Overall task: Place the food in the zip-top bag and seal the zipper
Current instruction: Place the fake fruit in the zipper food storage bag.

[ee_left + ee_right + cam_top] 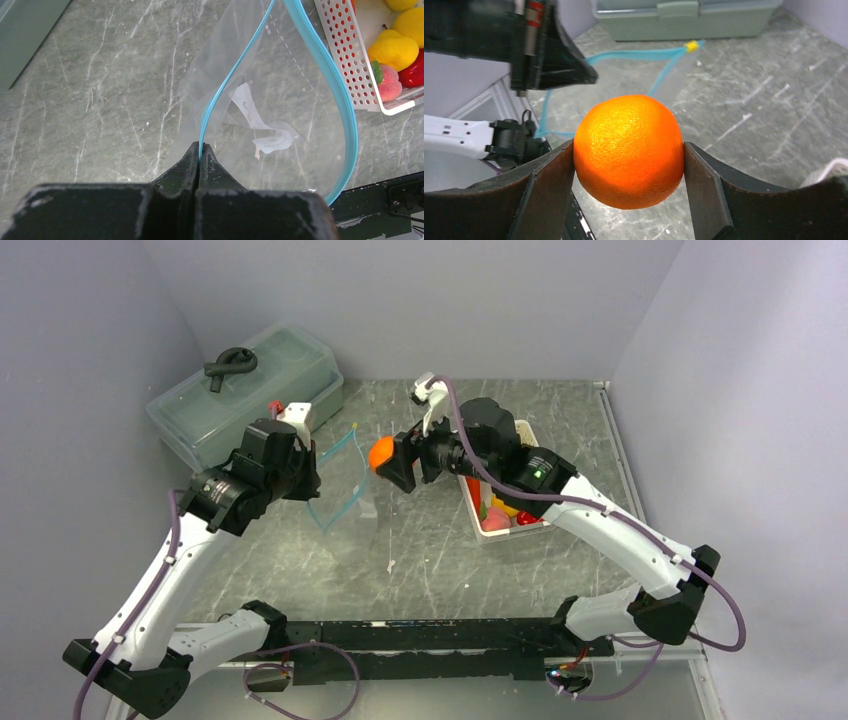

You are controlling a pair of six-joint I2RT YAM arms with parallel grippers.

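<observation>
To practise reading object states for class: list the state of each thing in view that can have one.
zip-top bag: mouth open, no food inside
zipper: unsealed
orange: held, outside the bag
left gripper: shut on zipper
right gripper: shut on orange
box: lid on
basket: holding fruit

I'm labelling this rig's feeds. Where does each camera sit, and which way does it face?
Top external: above and behind the bases, looking down at the table; both arms show.
Left wrist: on the left arm, looking past the left claw, shut on the zipper of the zip-top bag, toward the basket.
Right wrist: on the right arm, looking past the right claw and its orange toward the box.
Shared: both wrist views show the teal zipper.
</observation>
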